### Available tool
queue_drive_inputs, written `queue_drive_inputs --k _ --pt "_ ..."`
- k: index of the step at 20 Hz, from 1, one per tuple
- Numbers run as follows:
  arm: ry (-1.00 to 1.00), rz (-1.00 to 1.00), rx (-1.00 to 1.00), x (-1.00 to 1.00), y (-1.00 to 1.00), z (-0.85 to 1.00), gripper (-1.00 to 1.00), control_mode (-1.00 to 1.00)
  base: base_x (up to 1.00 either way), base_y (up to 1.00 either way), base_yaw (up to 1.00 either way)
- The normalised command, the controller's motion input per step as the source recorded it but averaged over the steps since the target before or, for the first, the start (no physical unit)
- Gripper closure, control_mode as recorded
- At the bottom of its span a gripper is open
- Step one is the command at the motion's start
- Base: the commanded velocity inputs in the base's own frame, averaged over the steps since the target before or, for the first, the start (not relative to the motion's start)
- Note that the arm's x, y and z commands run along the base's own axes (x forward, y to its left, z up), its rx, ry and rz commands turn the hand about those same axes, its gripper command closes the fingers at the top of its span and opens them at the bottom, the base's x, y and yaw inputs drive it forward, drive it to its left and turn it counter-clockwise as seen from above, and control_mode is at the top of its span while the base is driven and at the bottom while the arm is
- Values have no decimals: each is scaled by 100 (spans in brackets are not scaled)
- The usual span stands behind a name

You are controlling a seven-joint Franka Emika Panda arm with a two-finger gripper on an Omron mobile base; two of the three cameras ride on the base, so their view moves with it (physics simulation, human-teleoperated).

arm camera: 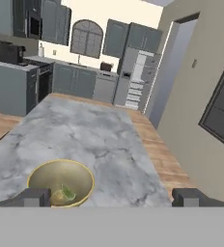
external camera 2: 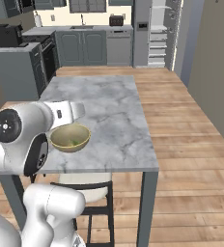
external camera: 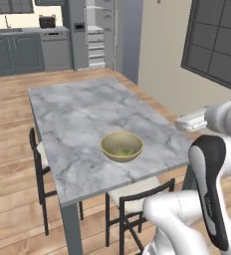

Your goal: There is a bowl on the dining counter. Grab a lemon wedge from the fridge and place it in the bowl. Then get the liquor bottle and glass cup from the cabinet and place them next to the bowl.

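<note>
we've got the gripper (arm camera: 111, 197) spread wide, holding nothing | bowl (arm camera: 61, 183) just below-left of it on the dining counter (arm camera: 99, 140) | lemon wedge (arm camera: 64, 194) looks dropped inside already | fridge (arm camera: 133, 79) far ahead, door probably open | bottle/cup next, we reckon

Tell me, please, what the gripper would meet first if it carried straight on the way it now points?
Probably the marble top of the dining counter, beyond the bowl. The open gripper looks forward and down along the table; nothing else stands in that line, though depth is hard to judge.
</note>
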Motion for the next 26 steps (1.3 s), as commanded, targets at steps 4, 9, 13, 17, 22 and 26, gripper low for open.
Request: queue_drive_inputs --k 4,9,13,17,22,26 --pt "0 -16 8 -20 -22 -1 -100 -100 0 0 0" --pt "0 -6 2 -22 -13 -8 -100 -100 0 0 0" --pt "-7 -6 5 -52 -15 -9 -100 -100 0 0 0" --pt "-12 -5 5 -54 -5 -4 -100 -100 0 0 0" --pt "-3 -2 1 -32 1 0 -100 -100 0 0 0" --pt "3 0 -1 -2 7 0 -100 -100 0 0 0"
